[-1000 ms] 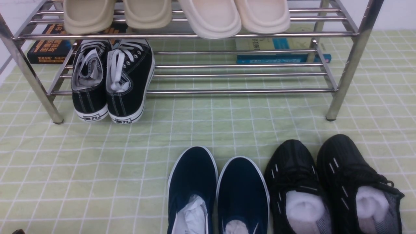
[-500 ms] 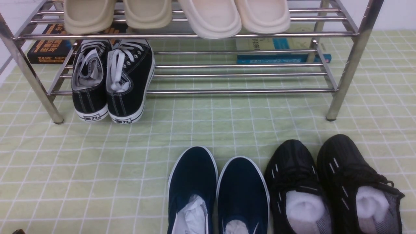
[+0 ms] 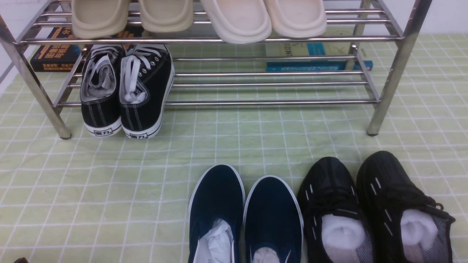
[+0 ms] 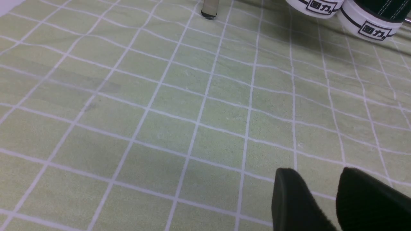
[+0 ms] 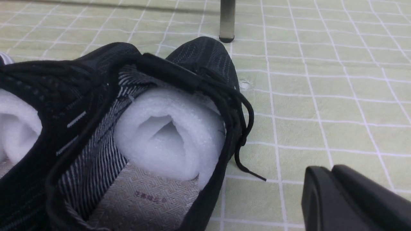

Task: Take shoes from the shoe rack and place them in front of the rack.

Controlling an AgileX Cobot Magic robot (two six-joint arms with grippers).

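Fingers of the left gripper (image 4: 316, 175) stand apart, with nothing between them; those of the right gripper (image 5: 328, 169) sit very near each other, whether touching I cannot tell. The navy canvas shoes (image 3: 217, 193) and black knit shoes (image 3: 329, 182) rest on the floor before the shoe rack (image 3: 270, 103). Placing looks finished, so both arms probably need only withdraw. The front view cuts off both pairs' heels.

- The left gripper (image 4: 316, 171) is showing matte black, tapering fingers (image 4: 293, 199)
- The right gripper (image 5: 327, 168) is showing dark grey, blunt-ended fingers (image 5: 316, 192)
- A dark sliver (image 3: 21, 260) is peeking in at seven o'clock
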